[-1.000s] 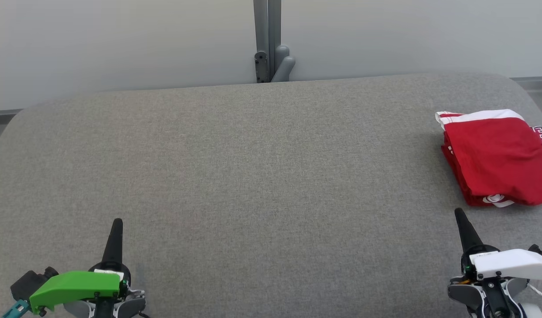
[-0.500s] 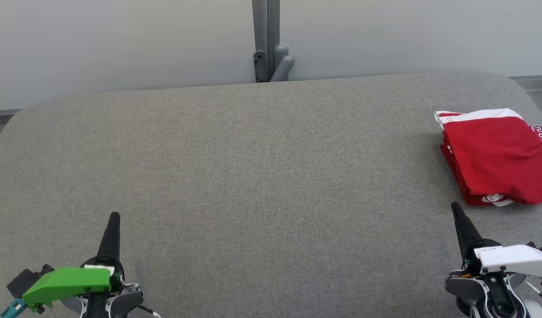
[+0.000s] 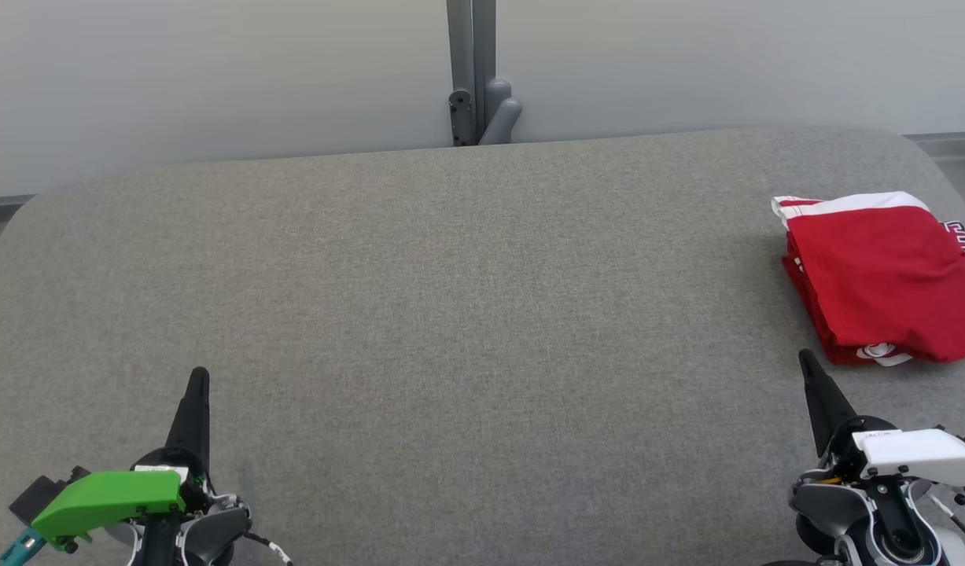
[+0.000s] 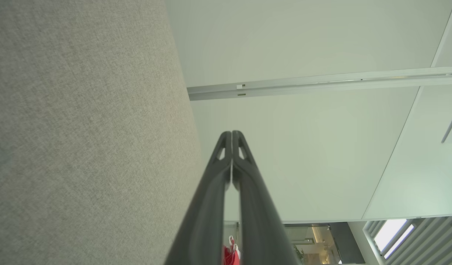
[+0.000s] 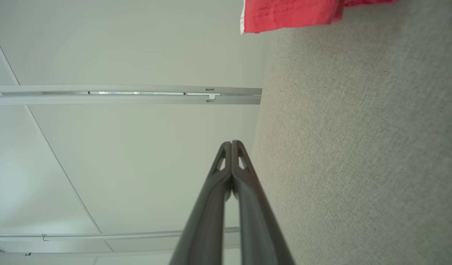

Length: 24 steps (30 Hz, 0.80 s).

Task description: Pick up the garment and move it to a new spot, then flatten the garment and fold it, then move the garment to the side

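The garment (image 3: 883, 279) is red with white trim and lies folded in a neat stack at the far right of the grey fabric table (image 3: 451, 299); its edge also shows in the right wrist view (image 5: 292, 14). My left gripper (image 3: 199, 377) sits at the lower left, shut and holding nothing, its fingertips pressed together in the left wrist view (image 4: 232, 133). At the lower right, just in front of the garment but apart from it, my right gripper (image 3: 804, 358) is shut and holds nothing; its wrist view (image 5: 232, 143) shows the closed tips.
A grey post with a bracket (image 3: 478, 79) stands behind the table's far edge against a pale wall. The table's rounded corners lie at the far left and far right. The garment lies close to the right edge.
Both grippers have risen slightly, and the head view has shifted slightly. The garment stays where it was.
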{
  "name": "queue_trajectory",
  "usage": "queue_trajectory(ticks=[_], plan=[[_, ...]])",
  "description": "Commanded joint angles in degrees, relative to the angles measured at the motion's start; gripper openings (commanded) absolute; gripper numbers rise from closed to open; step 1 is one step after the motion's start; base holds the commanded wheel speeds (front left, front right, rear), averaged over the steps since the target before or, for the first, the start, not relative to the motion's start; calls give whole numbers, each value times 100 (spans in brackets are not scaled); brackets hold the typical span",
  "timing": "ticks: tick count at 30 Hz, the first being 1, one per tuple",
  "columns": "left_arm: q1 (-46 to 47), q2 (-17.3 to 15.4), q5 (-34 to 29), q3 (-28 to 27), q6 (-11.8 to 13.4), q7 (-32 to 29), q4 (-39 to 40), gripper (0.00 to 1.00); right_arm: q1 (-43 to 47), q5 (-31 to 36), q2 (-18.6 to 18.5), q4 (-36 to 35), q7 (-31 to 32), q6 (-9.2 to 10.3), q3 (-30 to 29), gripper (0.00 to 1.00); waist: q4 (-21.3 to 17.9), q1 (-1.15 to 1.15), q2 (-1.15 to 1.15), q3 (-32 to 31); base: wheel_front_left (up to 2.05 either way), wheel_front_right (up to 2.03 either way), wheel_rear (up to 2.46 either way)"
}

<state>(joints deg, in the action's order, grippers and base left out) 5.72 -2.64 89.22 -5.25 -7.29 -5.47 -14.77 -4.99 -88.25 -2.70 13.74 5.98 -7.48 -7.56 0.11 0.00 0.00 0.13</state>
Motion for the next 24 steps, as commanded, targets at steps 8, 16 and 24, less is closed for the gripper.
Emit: queue_trajectory(ticks=[8,16,24], plan=[[127,-41,332,-59,-36,-102,56,0,-93,-414,-30,-46,102,-2,26,0,-10,0,0,4,0,0,0],[120,-42,333,-61,-36,-91,54,0,-89,-432,-30,-43,100,-2,26,0,-11,0,0,4,0,0,0],[119,-42,333,-61,-36,-91,53,0,-89,-432,-30,-43,100,-2,26,0,-11,0,0,4,0,0,0]])
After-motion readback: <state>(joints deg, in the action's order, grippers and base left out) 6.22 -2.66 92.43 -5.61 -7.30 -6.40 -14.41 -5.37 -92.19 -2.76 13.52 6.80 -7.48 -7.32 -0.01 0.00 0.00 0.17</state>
